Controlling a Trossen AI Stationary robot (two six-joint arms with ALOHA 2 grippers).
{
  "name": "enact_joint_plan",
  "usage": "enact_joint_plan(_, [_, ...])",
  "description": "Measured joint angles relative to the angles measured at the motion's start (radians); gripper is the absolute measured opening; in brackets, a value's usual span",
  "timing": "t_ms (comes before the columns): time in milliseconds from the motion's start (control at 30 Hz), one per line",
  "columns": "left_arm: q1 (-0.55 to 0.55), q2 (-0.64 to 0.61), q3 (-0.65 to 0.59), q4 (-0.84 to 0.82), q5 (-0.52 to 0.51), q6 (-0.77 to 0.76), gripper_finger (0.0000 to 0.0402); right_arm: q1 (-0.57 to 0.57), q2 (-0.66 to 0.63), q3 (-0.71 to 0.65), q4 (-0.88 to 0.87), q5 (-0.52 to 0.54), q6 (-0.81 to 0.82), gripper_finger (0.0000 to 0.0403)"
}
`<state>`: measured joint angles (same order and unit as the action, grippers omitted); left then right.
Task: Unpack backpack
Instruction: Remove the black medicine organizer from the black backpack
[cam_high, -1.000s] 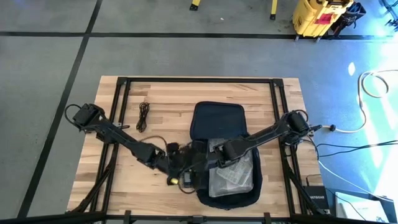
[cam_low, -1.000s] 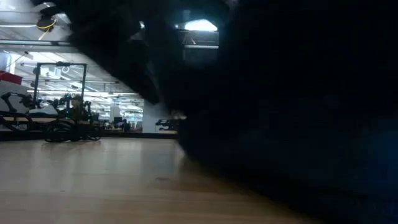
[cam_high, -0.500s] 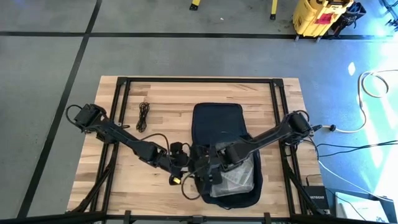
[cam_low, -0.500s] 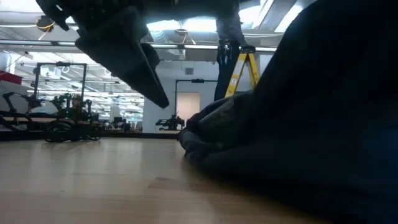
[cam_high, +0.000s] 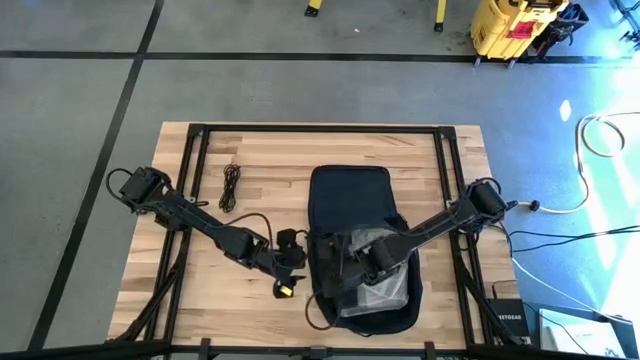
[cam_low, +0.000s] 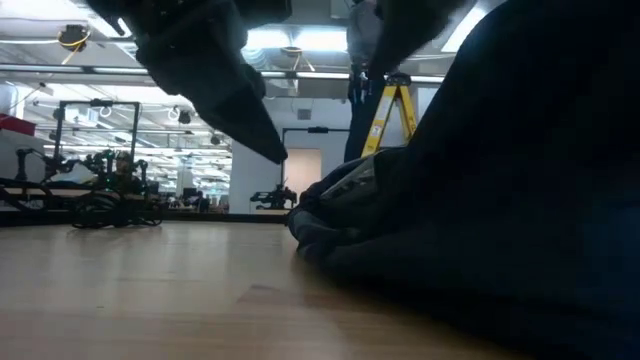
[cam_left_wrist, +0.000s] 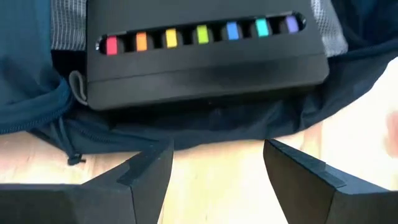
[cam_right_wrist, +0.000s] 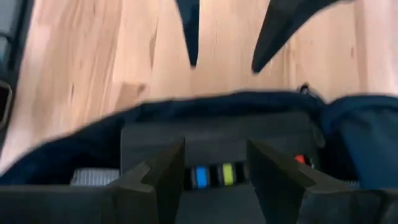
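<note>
the backpack (cam_high: 355, 240) lies flat on the wooden worktop (cam_high: 260, 160), a little right of centre, with its near part unzipped and open. a crinkly clear plastic bag (cam_high: 385, 290) shows in the open part on the right side. at the left edge of the opening sits a black case (cam_left_wrist: 205, 53) with a row of coloured dots along it, red, orange, yellow, green, blue and purple, half inside the bag with the dark fabric folded around it.

the left claw (cam_high: 290, 258) hangs over bare wood just left of the backpack's opening. its fingers (cam_left_wrist: 149, 171) stand apart with nothing between them, pointing at the black case but not touching it. a small yellow bit (cam_high: 283, 290) shows on the claw itself.

the right claw (cam_high: 345, 272) reaches in over the open backpack from the right side, right above the black case. its fingers (cam_right_wrist: 165, 168) are partly apart, and from the wrist picture i cannot tell whether they touch the case or only hover over it.

a thin dark cable (cam_high: 231, 187) lies by itself on the far left part of the worktop, well apart from the bag.
</note>
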<state>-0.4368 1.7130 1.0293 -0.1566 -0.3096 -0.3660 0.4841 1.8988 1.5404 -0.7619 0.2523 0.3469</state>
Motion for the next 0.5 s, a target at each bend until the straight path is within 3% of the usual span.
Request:
enact_joint_plan(267, [0.037, 0.0, 0.001, 0.037, 0.018, 0.026, 0.0237, 0.049, -0.008, -0.053, -0.187, 0.001, 0.047, 0.0154])
enact_joint_plan(500, [0.053, 0.009, 0.001, 0.045, 0.005, 0.071, 0.0237, 0.067, -0.147, -0.142, -0.148, 0.015, 0.109, 0.0154])
